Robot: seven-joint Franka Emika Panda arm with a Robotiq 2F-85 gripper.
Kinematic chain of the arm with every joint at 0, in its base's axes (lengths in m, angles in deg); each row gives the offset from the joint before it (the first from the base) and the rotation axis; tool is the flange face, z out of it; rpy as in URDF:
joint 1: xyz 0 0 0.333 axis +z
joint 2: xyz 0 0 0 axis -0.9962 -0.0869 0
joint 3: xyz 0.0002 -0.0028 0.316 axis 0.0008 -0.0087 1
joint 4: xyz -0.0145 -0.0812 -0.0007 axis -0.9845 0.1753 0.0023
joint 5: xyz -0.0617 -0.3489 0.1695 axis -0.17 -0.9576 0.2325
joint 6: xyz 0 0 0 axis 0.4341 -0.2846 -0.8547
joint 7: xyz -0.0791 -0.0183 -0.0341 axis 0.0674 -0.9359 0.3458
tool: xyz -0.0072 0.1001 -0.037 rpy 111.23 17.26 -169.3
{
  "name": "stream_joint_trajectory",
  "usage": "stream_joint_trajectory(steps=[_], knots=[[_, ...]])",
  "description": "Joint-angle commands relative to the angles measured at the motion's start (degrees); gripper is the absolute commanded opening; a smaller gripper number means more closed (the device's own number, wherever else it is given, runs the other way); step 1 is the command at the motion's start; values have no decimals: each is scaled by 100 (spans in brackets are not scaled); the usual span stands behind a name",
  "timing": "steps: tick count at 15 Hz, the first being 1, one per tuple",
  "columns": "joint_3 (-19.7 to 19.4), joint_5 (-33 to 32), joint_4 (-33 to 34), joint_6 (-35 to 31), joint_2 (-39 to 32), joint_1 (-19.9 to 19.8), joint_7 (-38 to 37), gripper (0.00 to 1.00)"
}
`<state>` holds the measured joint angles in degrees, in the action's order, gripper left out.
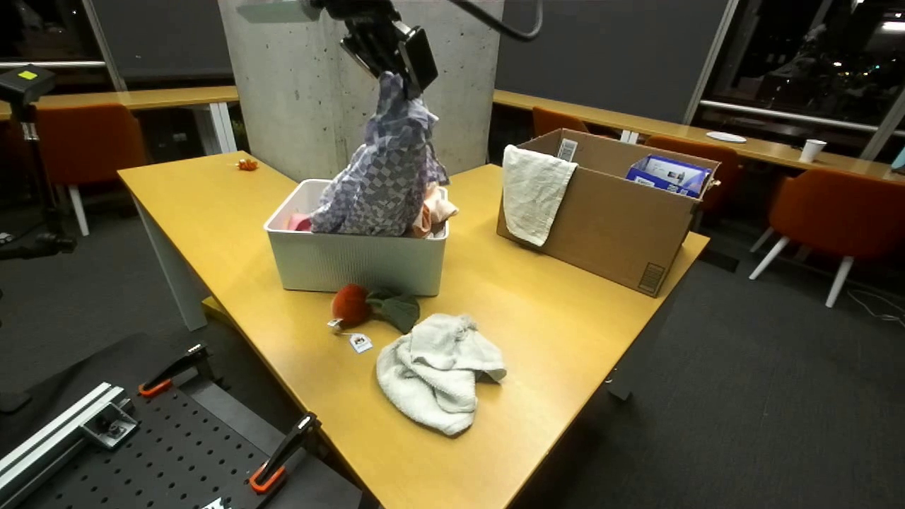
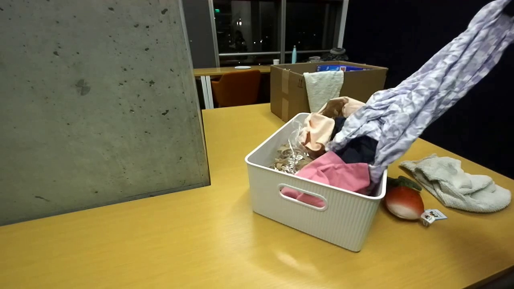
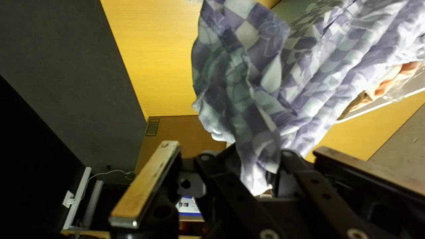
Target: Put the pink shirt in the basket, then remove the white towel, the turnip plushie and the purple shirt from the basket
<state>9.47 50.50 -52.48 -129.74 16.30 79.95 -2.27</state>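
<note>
Purple shirt (image 1: 389,177), thin, checked lavender and white; upper end bunched in the pincer (image 3: 259,162), lower end in the basket (image 1: 353,265), the length between stretched on a slope in an exterior view; pincer clamped on the purple shirt, a loose flap of it lying over and between the fingers (image 3: 232,186) in the wrist view; arm (image 1: 360,14), black at the wrist, at the top edge of an exterior view, slanted down toward that picture's right, fingertips aimed downward, well above the basket's rim; pink shirt (image 2: 337,172), plain rose, in the basket beside the purple shirt's lower end; peach cloth (image 2: 319,130), navy cloth (image 2: 359,148) and clear plastic wrapping (image 2: 295,154), likewise in the basket; turnip plushie (image 1: 350,305), red-orange and white with green leaves, on its side on the tabletop (image 1: 551,318), just outside the basket; white towel (image 1: 442,371), thick, crumpled, on the tabletop just beside the leaves; cardboard box (image 1: 601,226), brown, on the tabletop apart from the basket, a flat off-white cloth (image 1: 537,198) draped over its wall, a blue package (image 1: 668,175) inside.
</note>
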Motion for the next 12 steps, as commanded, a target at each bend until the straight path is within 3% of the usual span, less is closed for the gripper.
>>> stream_joint_trajectory(steps=[1,12], knots=[[-158,251,-143,115,485,-279,188,2],[-259,411,-189,378,1286,-700,207,2]])
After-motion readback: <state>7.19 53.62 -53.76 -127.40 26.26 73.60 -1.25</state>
